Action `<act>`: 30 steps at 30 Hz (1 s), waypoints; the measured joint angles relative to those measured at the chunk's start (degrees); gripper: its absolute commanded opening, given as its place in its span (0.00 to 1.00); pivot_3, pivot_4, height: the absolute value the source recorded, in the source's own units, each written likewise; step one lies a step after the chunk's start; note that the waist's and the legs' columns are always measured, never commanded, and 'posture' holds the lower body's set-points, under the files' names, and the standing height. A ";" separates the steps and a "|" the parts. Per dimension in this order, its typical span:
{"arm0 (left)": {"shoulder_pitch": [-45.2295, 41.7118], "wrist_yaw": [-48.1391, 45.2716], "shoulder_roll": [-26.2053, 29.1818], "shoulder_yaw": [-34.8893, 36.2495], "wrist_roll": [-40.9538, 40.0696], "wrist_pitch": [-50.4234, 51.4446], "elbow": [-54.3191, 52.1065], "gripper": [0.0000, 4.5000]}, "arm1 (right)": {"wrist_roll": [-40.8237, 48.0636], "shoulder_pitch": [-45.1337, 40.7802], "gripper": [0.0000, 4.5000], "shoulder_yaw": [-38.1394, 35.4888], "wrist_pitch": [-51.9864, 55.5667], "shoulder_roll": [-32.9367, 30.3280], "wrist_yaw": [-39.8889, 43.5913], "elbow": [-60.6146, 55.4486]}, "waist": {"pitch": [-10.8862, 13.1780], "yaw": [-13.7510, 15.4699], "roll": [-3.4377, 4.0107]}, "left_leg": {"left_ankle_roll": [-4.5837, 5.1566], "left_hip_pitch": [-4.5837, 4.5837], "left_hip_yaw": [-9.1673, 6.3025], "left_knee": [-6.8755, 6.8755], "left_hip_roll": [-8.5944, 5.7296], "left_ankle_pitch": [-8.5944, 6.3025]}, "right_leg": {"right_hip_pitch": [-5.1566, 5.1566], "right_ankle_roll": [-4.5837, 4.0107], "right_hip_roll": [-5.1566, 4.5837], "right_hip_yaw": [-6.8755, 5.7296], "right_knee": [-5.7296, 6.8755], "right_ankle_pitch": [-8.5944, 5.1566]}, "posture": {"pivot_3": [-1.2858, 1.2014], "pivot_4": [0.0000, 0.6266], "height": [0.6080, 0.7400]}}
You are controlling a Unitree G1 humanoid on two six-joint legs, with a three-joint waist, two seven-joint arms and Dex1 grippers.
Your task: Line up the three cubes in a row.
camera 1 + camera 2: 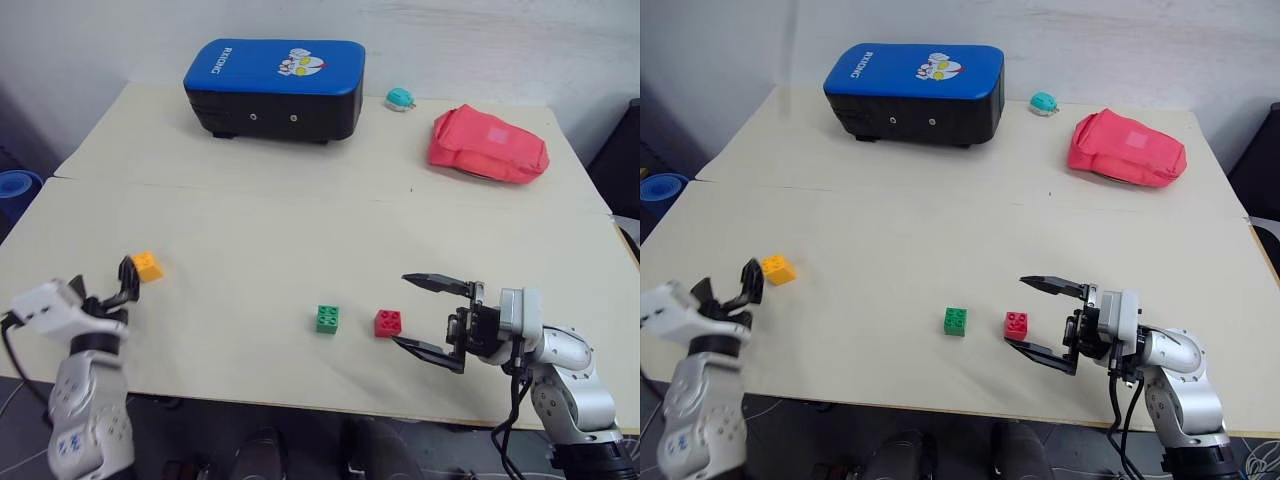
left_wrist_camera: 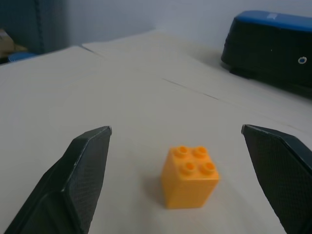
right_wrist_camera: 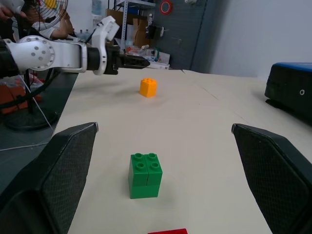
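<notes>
**Left wrist view: orange-yellow brick sits free between spread fingers**

Left wrist view puts your left gripper (image 2: 175, 170) wide open around the orange-yellow brick (image 2: 189, 176), touching neither side; it stands upright on the table (image 1: 300, 230), studs up. Judging by that framing, you are lined up to grasp it, because it lies well apart from the other two. The green brick (image 1: 327, 319) and red brick (image 1: 388, 322) already sit near each other. Your right gripper (image 1: 430, 318), released and empty, waits just beside the red one, likely to nudge or steady that end.

Two bricks (image 1: 357, 321) right of third (image 1: 148, 266)
</notes>
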 measured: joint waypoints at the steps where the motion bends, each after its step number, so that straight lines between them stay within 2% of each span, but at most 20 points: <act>1: -1.52 1.49 0.05 -0.81 0.95 1.16 0.85 1.00 | -0.10 0.03 1.00 0.04 -0.16 0.07 0.27 0.30 | 0.00 0.01 0.00 | -0.02 0.01 0.00 0.01 0.00 0.01 | 0.00 0.00 0.01 0.00 0.02 0.00 | 0.52 0.24 1.00; 9: -9.36 6.73 1.23 -4.34 5.94 5.70 10.55 1.00 | -1.72 1.41 1.00 0.40 -5.87 2.89 3.98 7.02 | 0.01 0.38 -0.03 | -0.36 0.02 0.02 0.03 -0.01 0.20 | -0.02 0.00 0.04 -0.01 0.05 0.00 | 0.52 0.24 1.00; 13: -9.62 6.29 2.28 -5.58 7.17 6.80 12.12 0.81 | -1.96 2.43 1.00 0.30 -8.95 3.55 5.98 10.02 | 0.01 0.35 -0.03 | -0.39 0.02 0.03 0.03 0.00 0.22 | -0.02 0.00 0.03 0.00 0.05 0.00 | 0.52 0.24 1.00; 19: -8.32 6.06 2.28 -5.81 7.90 8.46 11.70 0.38 | -1.87 3.57 1.00 -0.05 -12.52 3.68 8.15 12.52 | 0.01 0.32 -0.04 | -0.44 0.04 0.03 0.03 0.00 0.24 | -0.02 0.00 0.03 0.01 0.10 0.00 | 0.52 0.24 1.00; 20: -8.07 5.99 2.29 -5.77 7.91 8.51 11.19 0.33 | -1.79 3.62 1.00 -0.07 -12.67 3.68 8.24 12.66 | 0.01 0.35 -0.03 | -0.44 0.05 0.03 0.03 0.01 0.24 | -0.02 0.00 0.03 0.01 0.10 0.00 | 0.52 0.24 1.00; 22: -7.26 5.18 2.52 -5.67 7.85 8.35 10.16 0.34 | -1.69 3.72 1.00 -0.10 -13.41 3.68 8.56 12.98 | 0.01 0.39 -0.03 | -0.45 0.05 0.02 0.02 0.00 0.24 | -0.02 -0.01 0.02 0.01 0.10 0.00 | 0.52 0.24 1.00; 25: -5.64 -5.42 5.39 -5.24 3.54 4.12 9.73 0.34 | -1.68 4.35 1.00 -0.37 -13.88 3.65 8.65 13.06 | 0.02 0.38 -0.05 | -0.52 0.03 0.02 0.01 0.02 0.25 | -0.05 -0.03 0.03 -0.01 0.10 -0.02 | 0.52 0.24 1.00; 26: -4.67 -13.03 8.20 -5.42 1.15 1.80 9.15 0.34 | -1.68 4.55 1.00 -0.37 -13.81 3.58 8.61 13.03 | 0.02 0.34 -0.05 | -0.54 0.02 0.03 0.02 0.03 0.25 | -0.08 -0.06 0.04 -0.02 0.11 -0.03 | 0.52 0.24 1.00; 30: -1.05 -48.42 25.82 -8.83 -6.55 -4.52 7.21 0.34 | -1.54 4.99 1.00 -1.55 -12.38 0.26 8.43 12.13 | 0.07 0.19 0.11 | -0.61 0.07 0.07 -0.03 0.02 0.24 | -0.08 -0.17 0.02 0.01 0.12 -0.09 | 0.52 0.24 1.00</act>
